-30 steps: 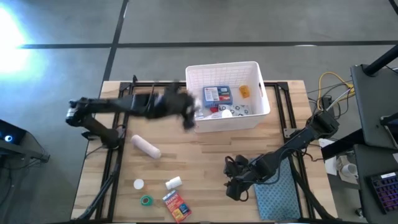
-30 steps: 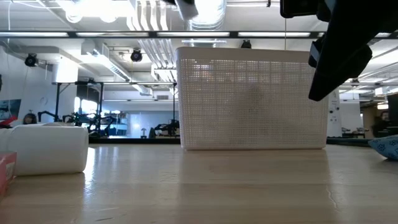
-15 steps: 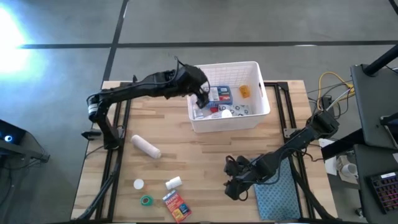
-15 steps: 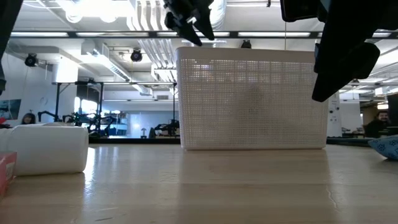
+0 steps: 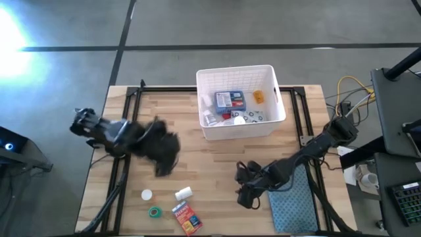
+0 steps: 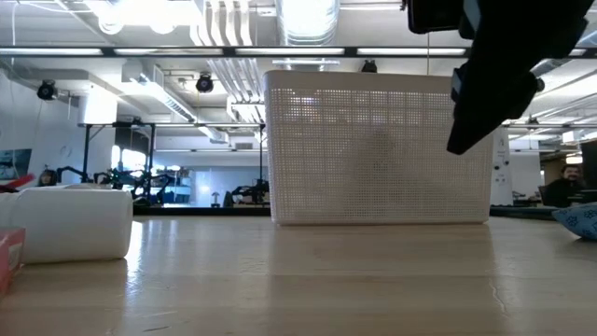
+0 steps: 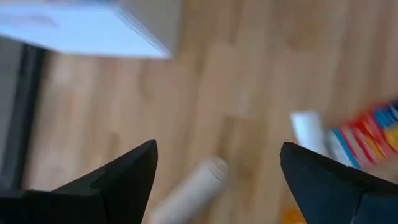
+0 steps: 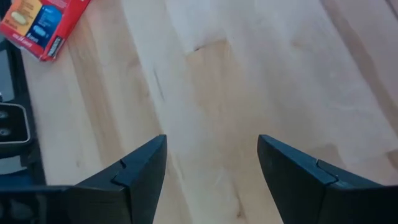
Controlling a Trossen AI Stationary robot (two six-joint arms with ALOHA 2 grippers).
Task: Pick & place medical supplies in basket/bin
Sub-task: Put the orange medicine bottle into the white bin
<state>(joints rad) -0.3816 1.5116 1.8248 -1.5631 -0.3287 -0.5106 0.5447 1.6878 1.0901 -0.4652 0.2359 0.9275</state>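
Note:
The white slotted basket [image 5: 240, 102] stands at the table's far middle. Inside it lie a blue box [image 5: 230, 100], an orange item [image 5: 258, 97] and small white items. My left gripper [image 5: 163, 158] is blurred and hangs open over the table's left half. The left wrist view shows its open fingers [image 7: 217, 149] above the white gauze roll [image 7: 186, 193], which the arm hides in the high view. A white jar [image 5: 146, 195], white bottle [image 5: 183, 193], green tape roll [image 5: 154, 212] and orange-red box [image 5: 186, 217] lie near the near edge. My right gripper [image 5: 245, 194] hangs open over bare wood.
The teal-grey mat [image 5: 293, 207] lies at the near right corner, beside the right arm. The low view shows the basket [image 6: 378, 149] ahead, the white bottle [image 6: 70, 224] at the left and the right arm [image 6: 508, 65] above. Bare wood lies between basket and loose items.
My left gripper swung from beside the basket's left wall to above the basket's left part. It then swept fast back toward the table's near left and is now over the gauze roll. The right gripper shifted only slightly.

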